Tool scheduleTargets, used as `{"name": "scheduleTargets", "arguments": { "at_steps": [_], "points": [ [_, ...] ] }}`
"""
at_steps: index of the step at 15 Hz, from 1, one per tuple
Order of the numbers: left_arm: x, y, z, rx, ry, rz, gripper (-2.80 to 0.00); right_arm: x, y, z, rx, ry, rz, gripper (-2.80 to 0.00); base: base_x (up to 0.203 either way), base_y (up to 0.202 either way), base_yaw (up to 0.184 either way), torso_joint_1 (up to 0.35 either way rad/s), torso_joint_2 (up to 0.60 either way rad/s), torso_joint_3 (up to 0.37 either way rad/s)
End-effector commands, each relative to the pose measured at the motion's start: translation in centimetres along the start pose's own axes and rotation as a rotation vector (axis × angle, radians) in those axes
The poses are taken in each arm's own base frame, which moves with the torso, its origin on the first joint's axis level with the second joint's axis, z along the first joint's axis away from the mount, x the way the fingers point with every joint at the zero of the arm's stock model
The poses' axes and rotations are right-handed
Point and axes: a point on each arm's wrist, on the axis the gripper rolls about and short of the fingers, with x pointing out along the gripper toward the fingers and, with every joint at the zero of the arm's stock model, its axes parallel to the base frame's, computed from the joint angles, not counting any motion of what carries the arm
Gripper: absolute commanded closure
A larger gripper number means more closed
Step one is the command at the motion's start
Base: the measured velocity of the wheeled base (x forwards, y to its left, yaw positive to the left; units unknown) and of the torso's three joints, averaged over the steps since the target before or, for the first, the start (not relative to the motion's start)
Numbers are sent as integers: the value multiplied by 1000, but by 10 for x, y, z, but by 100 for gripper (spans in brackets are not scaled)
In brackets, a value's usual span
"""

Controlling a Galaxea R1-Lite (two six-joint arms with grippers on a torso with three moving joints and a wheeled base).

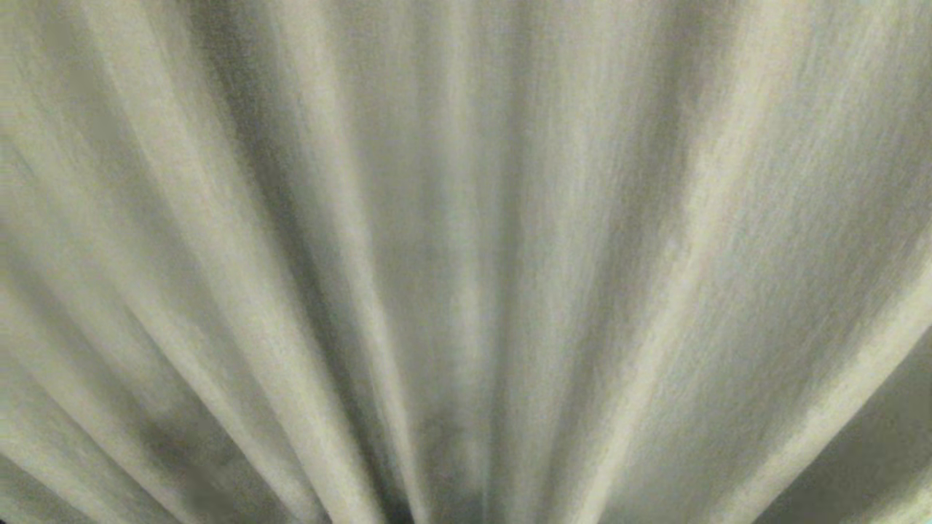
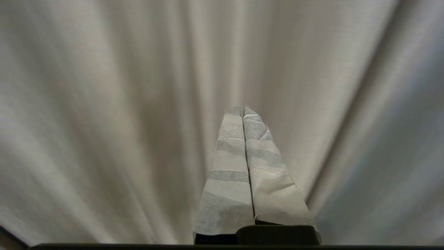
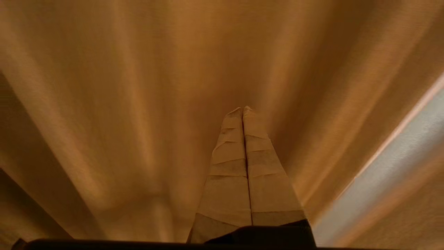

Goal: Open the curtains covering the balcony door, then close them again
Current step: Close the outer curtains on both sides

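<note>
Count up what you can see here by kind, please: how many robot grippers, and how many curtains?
Grippers: 2, the left gripper and the right gripper, both shut with nothing between the fingers.
Curtains: 1 pleated drape fills every view; whether it is one panel or more cannot be told.
Total: 3

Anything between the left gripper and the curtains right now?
Nothing: in the left wrist view the shut left gripper points straight at the curtains, with no other thing between.
</note>
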Motion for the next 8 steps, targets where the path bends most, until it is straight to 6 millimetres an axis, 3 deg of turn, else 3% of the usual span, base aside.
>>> {"name": "scheduleTargets", "arguments": {
  "at_steps": [1,8],
  "points": [
    [0,0,0,-1,-2,2,0,0,0,0,-1,0,1,0,0,0,0,0,0,0],
    [0,0,0,-3,0,4,0,0,0,0,-1,0,1,0,0,0,0,0,0,0]
  ]
}}
